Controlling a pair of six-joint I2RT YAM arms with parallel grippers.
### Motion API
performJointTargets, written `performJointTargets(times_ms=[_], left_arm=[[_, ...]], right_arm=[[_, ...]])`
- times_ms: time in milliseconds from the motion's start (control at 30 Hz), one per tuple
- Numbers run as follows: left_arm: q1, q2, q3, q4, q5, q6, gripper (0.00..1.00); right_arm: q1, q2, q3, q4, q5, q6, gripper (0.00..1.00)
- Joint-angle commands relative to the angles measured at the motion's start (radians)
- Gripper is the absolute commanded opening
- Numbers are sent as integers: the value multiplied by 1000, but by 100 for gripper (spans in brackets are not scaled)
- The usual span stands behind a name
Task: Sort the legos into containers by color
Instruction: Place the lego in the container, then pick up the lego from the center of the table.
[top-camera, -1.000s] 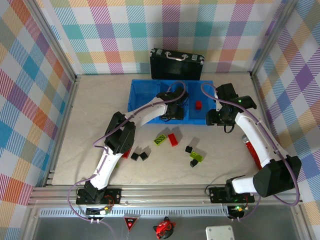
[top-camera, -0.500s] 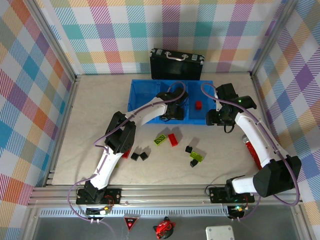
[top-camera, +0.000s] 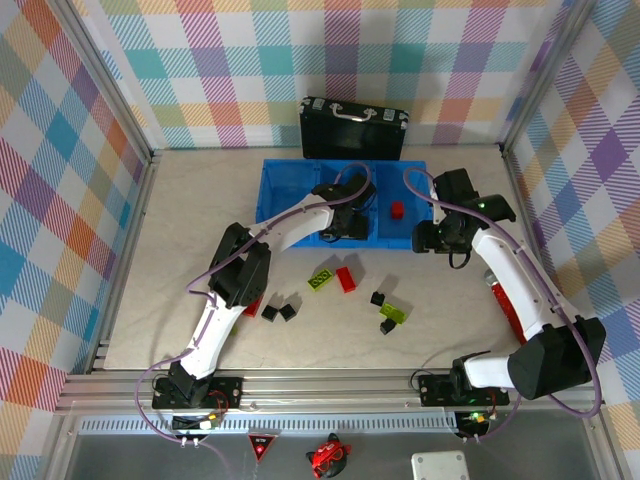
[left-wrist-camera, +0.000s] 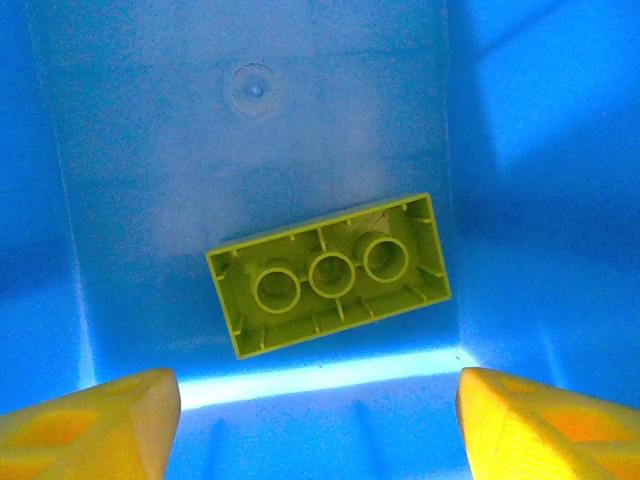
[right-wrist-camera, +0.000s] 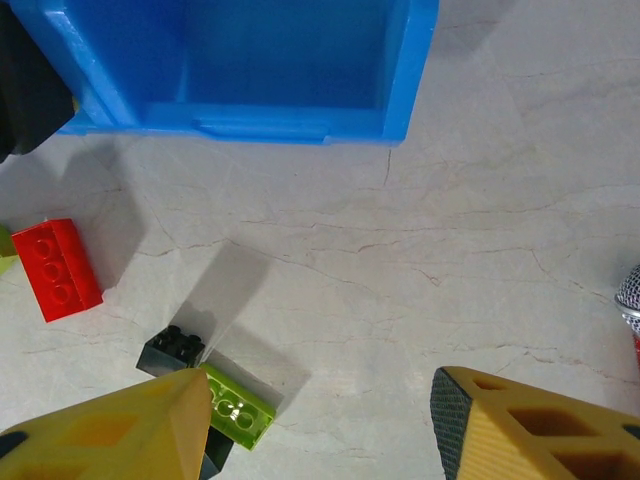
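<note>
The blue container (top-camera: 285, 195) has three compartments. My left gripper (top-camera: 345, 226) hangs over the middle one, open; in the left wrist view (left-wrist-camera: 318, 420) a lime-green lego (left-wrist-camera: 330, 272) lies studs-down on the blue floor (left-wrist-camera: 250, 140), free between and beyond the yellow fingertips (left-wrist-camera: 95, 425). A red lego (top-camera: 396, 210) lies in the right compartment. My right gripper (top-camera: 430, 238) is by the bin's right end, open and holding nothing (right-wrist-camera: 320, 430). On the table lie a green lego (top-camera: 321, 281), red lego (top-camera: 346, 279), black cube (top-camera: 377, 298) and green lego (top-camera: 394, 315).
A black case (top-camera: 352, 128) with a metal handle stands behind the bin. Two black cubes (top-camera: 279, 312) and a red brick (top-camera: 252, 306) lie by the left arm. A red glittery stick (top-camera: 505, 300) lies under the right arm. Metal rails edge the table.
My left gripper's jaws have spread wider over the middle compartment. Both arms have stayed almost where they were.
</note>
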Motion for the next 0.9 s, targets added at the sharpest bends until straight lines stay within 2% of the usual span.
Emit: performJointTargets(times_ms=[0,467,867], left_arm=[[-1,-114,-21,-4,20,13,73],[20,-441,-278,27,-25,39,72],[191,-766,-626,82,9,99,73]], right_arm=[[6,-20,-12,-7,-34,14,62],[26,12,-6,17,-84,49,61],[128,101,39,21,-75,105,61]])
